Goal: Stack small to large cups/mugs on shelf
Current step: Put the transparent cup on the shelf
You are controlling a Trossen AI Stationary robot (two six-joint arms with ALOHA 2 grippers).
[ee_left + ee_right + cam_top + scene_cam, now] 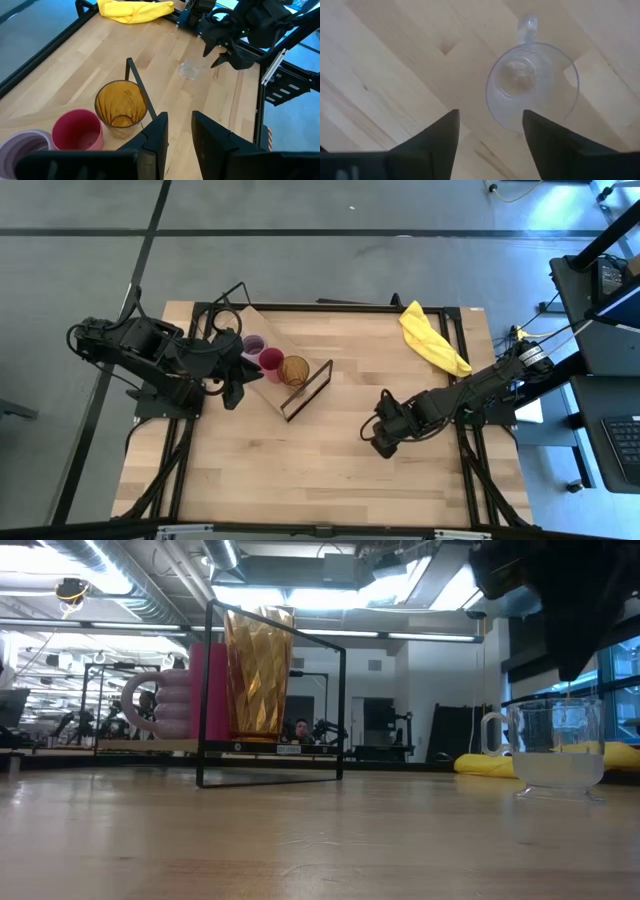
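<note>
Clear glass stands upright on the bare table, mouth up, its small handle pointing away from the right gripper, whose jaws hang apart just above its rim. On the shelf at the left, a purple mug, red cup and amber tumbler stand in a row, all empty; the mug is partly cut off in the left wrist view. Left gripper waits beside them, jaws slightly apart, empty.
</note>
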